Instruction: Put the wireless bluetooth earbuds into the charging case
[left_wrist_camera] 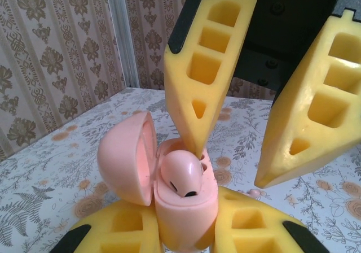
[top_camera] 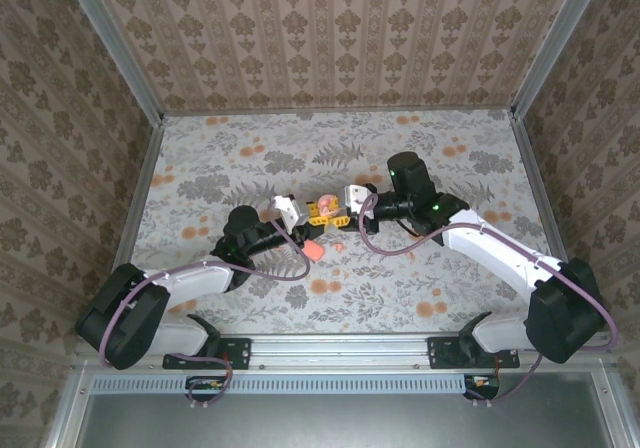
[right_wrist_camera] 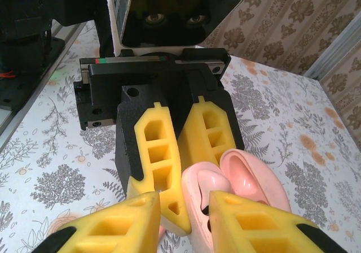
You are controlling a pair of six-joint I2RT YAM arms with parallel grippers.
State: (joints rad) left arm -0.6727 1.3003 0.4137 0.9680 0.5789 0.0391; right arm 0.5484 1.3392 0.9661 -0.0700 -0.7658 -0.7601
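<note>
Partly hidden charging case [left_wrist_camera: 189,210] clamped in left end effector [left_wrist_camera: 183,222]; right end effector [left_wrist_camera: 230,165] partly open

Charging case [left_wrist_camera: 183,213]: upright, pinched between the left claw [left_wrist_camera: 183,233] fingers at the bottom edge.
Lid [left_wrist_camera: 127,157]: swung open, left of the case.
Earbud [left_wrist_camera: 181,175]: seated in the case's top.
Right claw [left_wrist_camera: 231,165]: above the case, jaws apart; one fingertip [left_wrist_camera: 194,143] seemingly touching the earbud.
Pink bit [left_wrist_camera: 255,193]: on the bench [left_wrist_camera: 45,179] right of the case, perhaps a second earbud.
</note>
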